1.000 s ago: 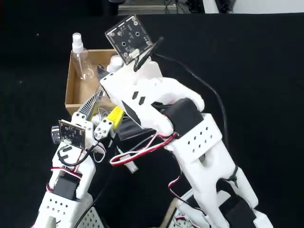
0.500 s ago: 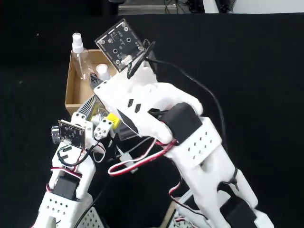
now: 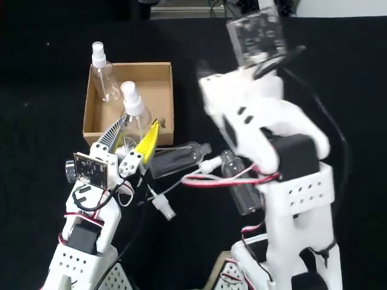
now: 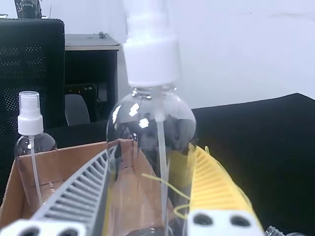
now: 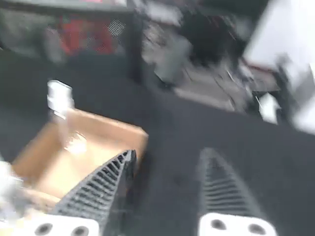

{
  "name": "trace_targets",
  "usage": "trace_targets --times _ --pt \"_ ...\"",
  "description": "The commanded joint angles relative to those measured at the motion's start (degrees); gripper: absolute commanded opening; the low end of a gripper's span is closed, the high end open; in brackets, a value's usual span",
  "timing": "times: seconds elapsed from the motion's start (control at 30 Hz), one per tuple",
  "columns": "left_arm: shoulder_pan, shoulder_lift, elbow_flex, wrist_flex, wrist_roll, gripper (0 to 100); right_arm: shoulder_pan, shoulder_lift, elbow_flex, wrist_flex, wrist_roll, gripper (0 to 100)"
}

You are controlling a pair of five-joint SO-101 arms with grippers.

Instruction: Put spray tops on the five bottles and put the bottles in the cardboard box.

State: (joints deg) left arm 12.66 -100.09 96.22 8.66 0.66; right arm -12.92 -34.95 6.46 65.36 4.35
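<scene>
My left gripper (image 3: 136,128) (image 4: 153,148) is shut on a clear bottle (image 3: 132,113) (image 4: 150,147) with a white spray top, gripped between its grey and yellow fingers. The bottle stands upright over the near edge of the cardboard box (image 3: 158,90) (image 4: 59,162). A second capped bottle (image 3: 103,75) (image 4: 32,142) stands in the box's far left corner. Two open bottles (image 3: 178,158) (image 3: 239,184) lie on the black table. The right arm (image 3: 266,121) is raised beside the box, and my right gripper (image 5: 169,155) is open with nothing between its fingers.
A loose white spray top (image 3: 162,206) with its tube lies on the black table near the left arm's base. Red and white cables (image 3: 208,178) hang from the right arm across the lying bottles. The table to the far right is bare black cloth.
The right arm has lifted away from the box and swung to the right. The capped bottle stays in my left gripper, and the two lying bottles have come into sight.
</scene>
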Motion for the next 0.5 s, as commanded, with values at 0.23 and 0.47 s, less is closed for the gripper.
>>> trace_targets --times 0.23,0.47 --pt "-0.13 -1.05 1.36 -1.14 0.53 4 10.81 -10.07 36.09 -13.27 -0.09 8.0" --pt "-0.66 -1.05 1.36 -1.23 0.18 4 9.32 -17.89 60.0 -34.37 -0.26 8.1"
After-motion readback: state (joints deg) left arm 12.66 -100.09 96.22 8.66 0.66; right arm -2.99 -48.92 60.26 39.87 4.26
